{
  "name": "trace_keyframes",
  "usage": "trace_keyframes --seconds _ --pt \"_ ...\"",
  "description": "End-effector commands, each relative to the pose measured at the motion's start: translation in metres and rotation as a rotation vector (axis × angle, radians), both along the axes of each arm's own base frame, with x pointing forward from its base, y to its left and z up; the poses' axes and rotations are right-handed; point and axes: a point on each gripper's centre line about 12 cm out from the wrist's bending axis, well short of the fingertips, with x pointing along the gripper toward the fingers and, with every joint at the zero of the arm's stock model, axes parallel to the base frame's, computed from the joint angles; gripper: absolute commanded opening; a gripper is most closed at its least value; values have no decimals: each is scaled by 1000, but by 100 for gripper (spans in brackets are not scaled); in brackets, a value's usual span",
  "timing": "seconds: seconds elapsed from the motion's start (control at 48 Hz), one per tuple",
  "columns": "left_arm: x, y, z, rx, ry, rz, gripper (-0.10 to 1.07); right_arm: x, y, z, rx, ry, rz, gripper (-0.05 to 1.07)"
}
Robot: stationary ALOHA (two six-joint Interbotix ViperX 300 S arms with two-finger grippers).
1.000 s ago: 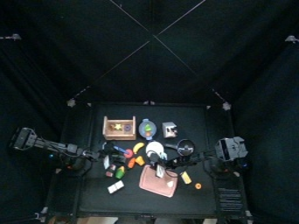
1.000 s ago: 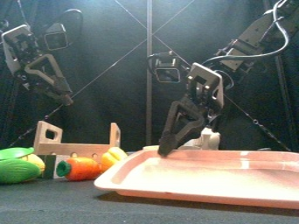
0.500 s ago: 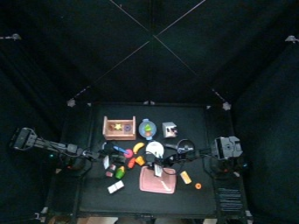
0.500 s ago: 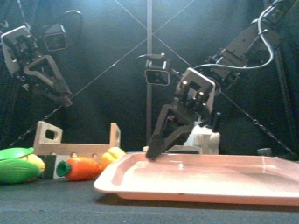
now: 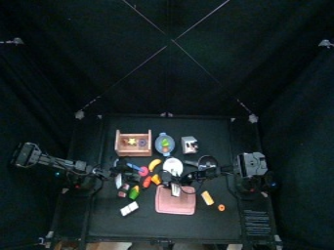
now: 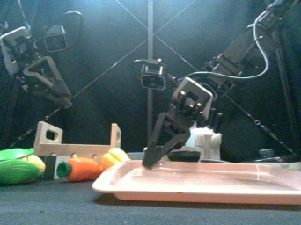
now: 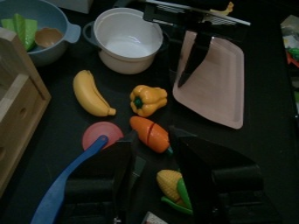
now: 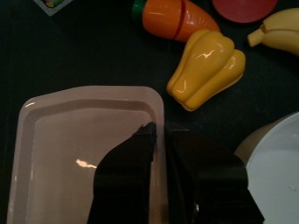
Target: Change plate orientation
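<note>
The pink rectangular plate (image 5: pixel 174 201) lies at the table's front middle, its long side running from left to right. It fills the foreground of the front view (image 6: pixel 206 181). My right gripper (image 8: pixel 162 138) is shut on the plate's (image 8: pixel 79 149) long back rim toward its left end, one jaw inside and one outside. In the front view this gripper (image 6: pixel 150 162) slants down onto the rim's left end. The left wrist view also shows the plate (image 7: pixel 218 80). My left gripper (image 7: pixel 156 150) is open and empty, hovering above a toy corn piece (image 7: pixel 149 134), to the left of the plate.
A white bowl (image 7: pixel 126 39), a banana (image 7: pixel 91 93) and a yellow pepper (image 7: pixel 146 99) lie beside the plate. A wooden rack (image 6: pixel 77 141) stands at the back left, with green and orange toy food (image 6: pixel 77 167) in front of it. A small orange piece (image 5: pixel 208 198) lies right of the plate.
My right gripper has moved left and lower with the plate's rim in it. The plate has swung and slid left with it. The left arm has stayed put.
</note>
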Motion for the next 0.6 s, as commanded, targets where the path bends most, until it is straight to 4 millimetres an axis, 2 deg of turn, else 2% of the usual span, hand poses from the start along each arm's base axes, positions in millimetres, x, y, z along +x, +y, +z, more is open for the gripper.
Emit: trace_keyframes --seconds 0.0,0.312,0.583 --pt "3 0 4 -2 -11 0 75 8 -1 15 1 -45 1 61" --pt "3 0 4 -2 -13 0 75 15 -1 22 4 -67 -1 74" --pt "2 0 4 -5 -11 2 75 16 1 38 25 -104 -15 74"
